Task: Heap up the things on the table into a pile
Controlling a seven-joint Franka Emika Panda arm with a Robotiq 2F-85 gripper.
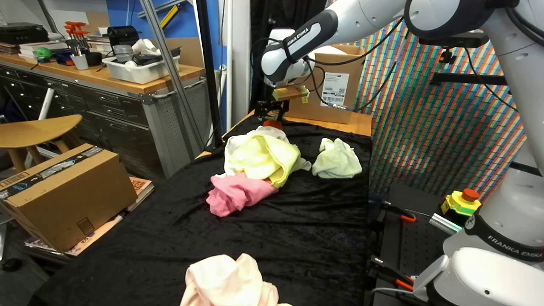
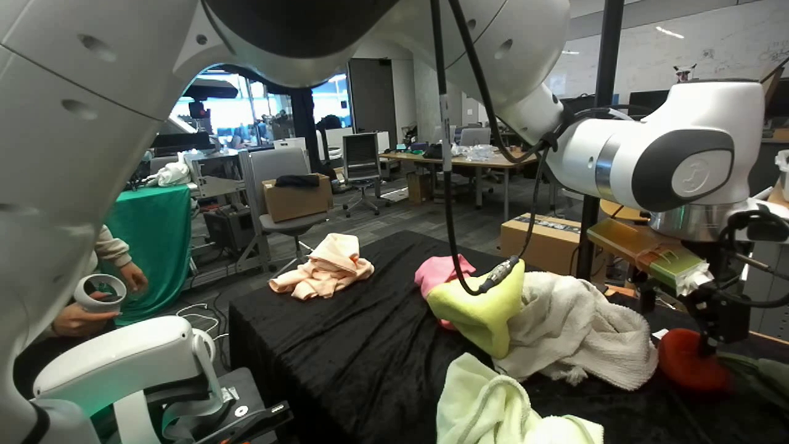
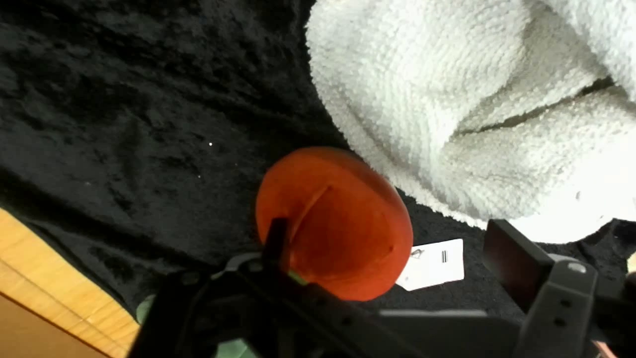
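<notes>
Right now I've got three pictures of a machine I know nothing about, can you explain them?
It's a white robot arm ending in a gripper. Two pictures come from cameras outside it; the close-up is from a wrist camera. On the black-covered table, a pink cloth, a yellow cloth and a white cloth lie bunched together, a pale green cloth lies nearby, and a peach cloth farther off. The gripper stands open at a red-orange object beside the white cloth, apparently holding nothing; whether it touches that object is unclear.
</notes>
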